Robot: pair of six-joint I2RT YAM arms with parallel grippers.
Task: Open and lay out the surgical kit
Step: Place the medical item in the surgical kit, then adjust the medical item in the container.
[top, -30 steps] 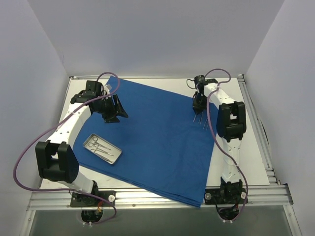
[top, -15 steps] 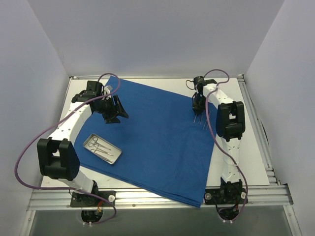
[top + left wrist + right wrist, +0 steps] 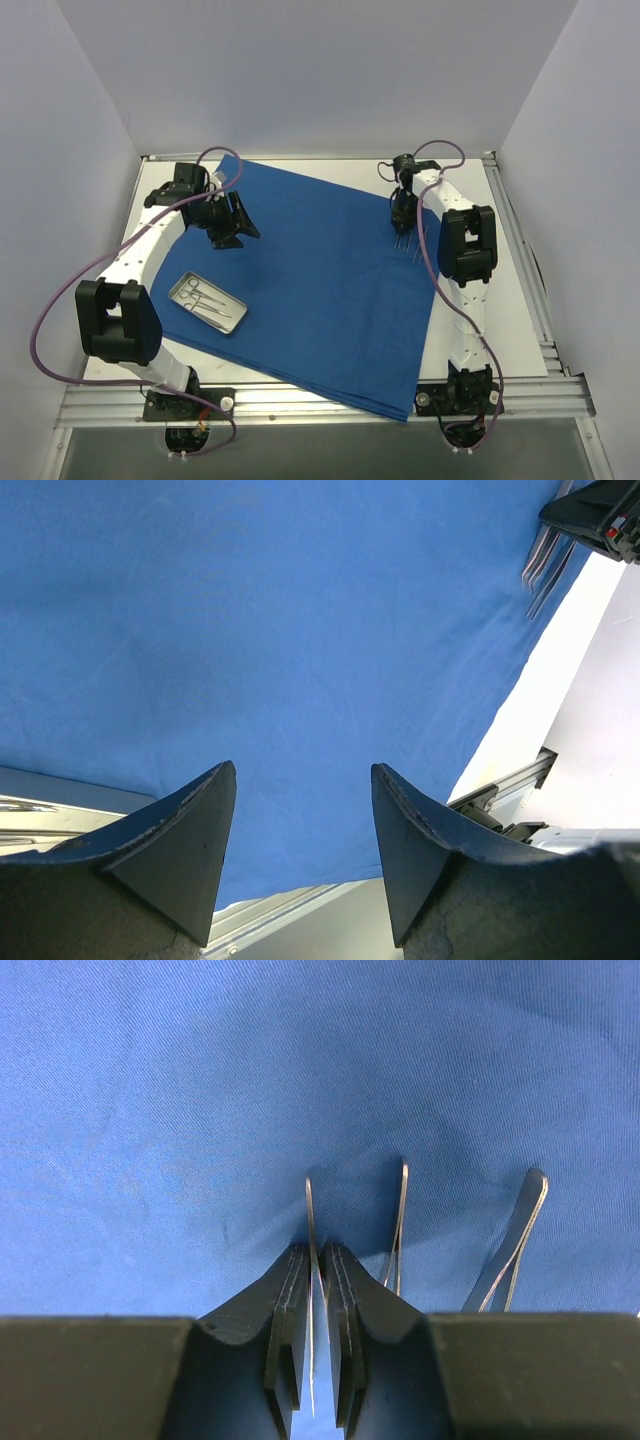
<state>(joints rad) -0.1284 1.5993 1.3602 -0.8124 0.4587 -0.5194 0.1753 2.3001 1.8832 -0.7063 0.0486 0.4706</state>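
The big royal-blue cloth wrap is already opened and spread flat on the white counter. The small shiny metal tray is set on the left side of the cloth. Some thin silver scissor-like tools are seen lying inside it, so these probably need to be taken out and laid down. Near the far right edge of the cloth, thin silver tweezer-like tools are laid side by side. The job looks partly done.

The right claw is pointed down at the cloth, with one thin silver tool between its nearly closed fingers. Tiny gaps are seen on both sides, so it cannot be told if that tool is pinched or let go. The left claw is held over the far left part of the cloth, spread wide, with nothing in it.
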